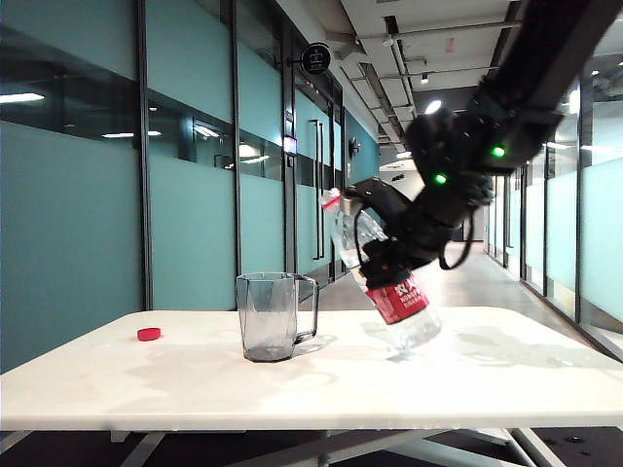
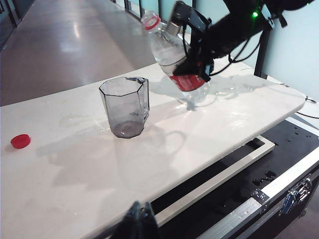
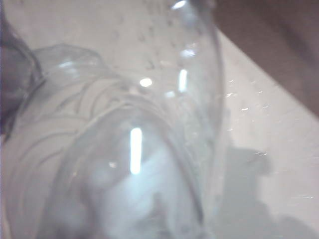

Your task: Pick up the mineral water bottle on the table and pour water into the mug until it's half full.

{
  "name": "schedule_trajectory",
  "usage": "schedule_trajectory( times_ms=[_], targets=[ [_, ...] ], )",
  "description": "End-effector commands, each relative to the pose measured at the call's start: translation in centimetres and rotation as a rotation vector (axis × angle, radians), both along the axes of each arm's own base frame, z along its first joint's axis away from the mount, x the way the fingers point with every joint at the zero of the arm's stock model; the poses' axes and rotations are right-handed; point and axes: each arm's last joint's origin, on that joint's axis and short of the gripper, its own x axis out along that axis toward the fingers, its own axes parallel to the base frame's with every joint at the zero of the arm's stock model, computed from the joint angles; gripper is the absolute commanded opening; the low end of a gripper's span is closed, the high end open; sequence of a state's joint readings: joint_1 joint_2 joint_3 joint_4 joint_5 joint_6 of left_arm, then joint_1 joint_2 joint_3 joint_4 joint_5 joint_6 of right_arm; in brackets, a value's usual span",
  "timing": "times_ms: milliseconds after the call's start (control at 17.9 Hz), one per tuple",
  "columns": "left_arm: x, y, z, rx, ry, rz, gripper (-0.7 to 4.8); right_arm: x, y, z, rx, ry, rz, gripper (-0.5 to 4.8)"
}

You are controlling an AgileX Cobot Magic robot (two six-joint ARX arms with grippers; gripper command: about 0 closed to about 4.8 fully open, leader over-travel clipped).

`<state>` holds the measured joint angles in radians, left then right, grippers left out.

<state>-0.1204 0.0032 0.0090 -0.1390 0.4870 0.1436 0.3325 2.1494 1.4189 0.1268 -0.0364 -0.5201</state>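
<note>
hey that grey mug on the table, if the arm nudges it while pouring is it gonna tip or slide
The mug looks like thin clear plastic and appears empty, so it is probably light and may slide on the smooth white table. Its wide faceted base suggests sliding rather than tipping. The right gripper holds the mineral water bottle tilted beside it, apart from the mug; a knock near the rim would be riskiest.

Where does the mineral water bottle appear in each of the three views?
Exterior view: mineral water bottle right of centre, tilted, neck toward the mug, held by the right claw.
Left wrist view: top centre, tilted, above the table, right of the mug.
Right wrist view: fills the picture, close and blurred.
Shared landmark: the white table, in all three views.
</note>
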Motion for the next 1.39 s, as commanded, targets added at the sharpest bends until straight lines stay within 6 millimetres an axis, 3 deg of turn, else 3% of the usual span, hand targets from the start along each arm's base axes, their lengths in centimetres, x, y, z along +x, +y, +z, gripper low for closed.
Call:
schedule_trajectory(
  times_ms=[56, 390, 1114, 1393],
  targets=[
    [0.0, 0.0, 0.0, 0.005, 0.000, -0.006, -0.05, -0.1, 1.4, 1.9, -0.131, -0.119, -0.008, 1.48],
    [0.0, 0.0, 0.0, 0.005, 0.001, -0.006, -0.05, -1.1, 4.0, 2.1, -0.347, -0.190, 0.014, 1.47],
    [0.0, 0.0, 0.0, 0.005, 0.000, -0.006, -0.05, -1.3, 4.7, 2.5, -0.566, -0.275, -0.006, 1.43],
    [0.0, 0.0, 0.0, 0.005, 0.000, -0.006, -0.05, -1.1, 5.4, 1.7, -0.682, -0.304, 0.002, 1.44]
  ],
)
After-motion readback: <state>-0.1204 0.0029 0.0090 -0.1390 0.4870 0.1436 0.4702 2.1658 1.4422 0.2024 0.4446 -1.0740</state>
